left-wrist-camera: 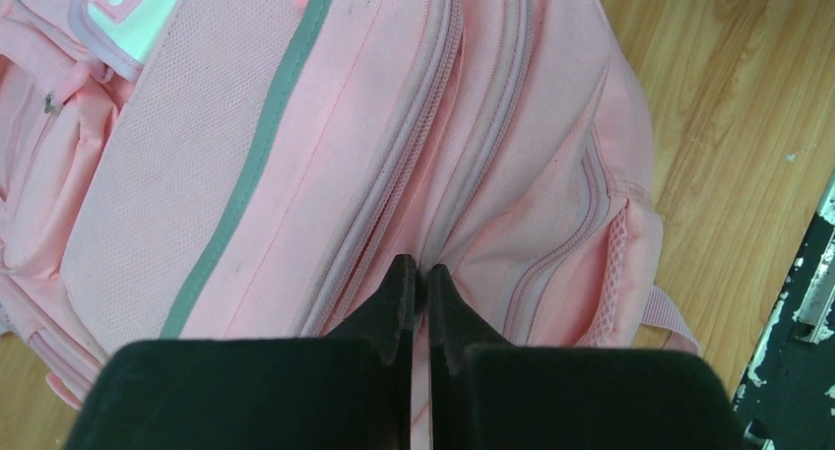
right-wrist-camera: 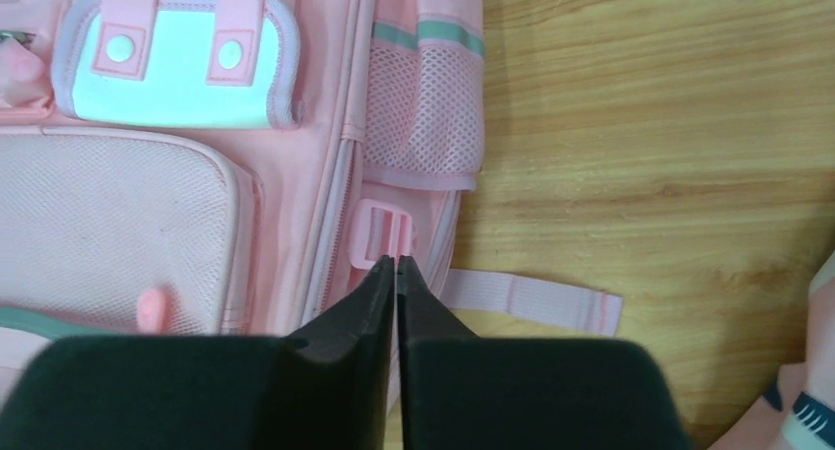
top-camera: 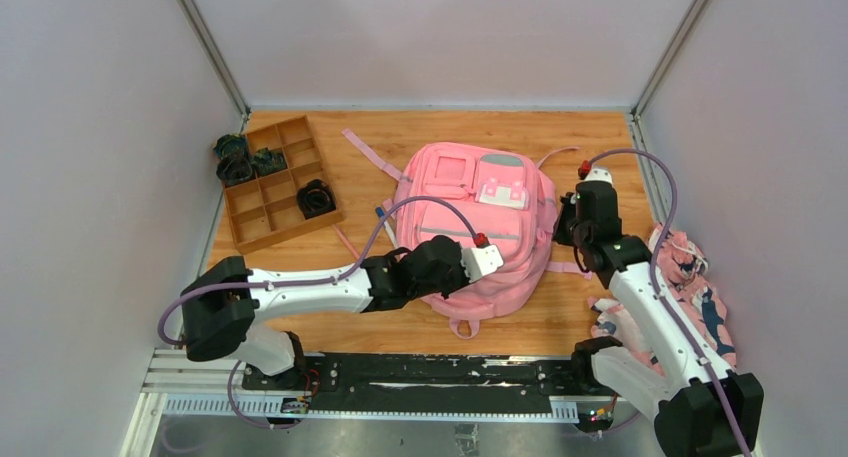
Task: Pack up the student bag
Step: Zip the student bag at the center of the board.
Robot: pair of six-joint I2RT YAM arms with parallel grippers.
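The student bag [top-camera: 470, 202] is a large pink backpack lying flat mid-table, its white-and-grey patch [top-camera: 503, 194] facing up. My left gripper [top-camera: 500, 262] is over its near end. In the left wrist view the jaws [left-wrist-camera: 420, 268] are shut at the zipper seam [left-wrist-camera: 433, 125]. My right gripper [top-camera: 563, 227] is at the bag's right side. In the right wrist view it [right-wrist-camera: 396, 261] is shut, tips against a pink buckle [right-wrist-camera: 382, 231] below the mesh side pocket [right-wrist-camera: 423, 105]. A pink strap [right-wrist-camera: 532, 300] lies on the wood.
A wooden divider tray [top-camera: 262, 220] stands at the back left with dark items [top-camera: 316, 198] in some compartments. A pink-white-navy patterned cloth bundle [top-camera: 690, 287] lies by the right wall. Grey walls enclose the table; a black rail [top-camera: 420, 372] runs along the near edge.
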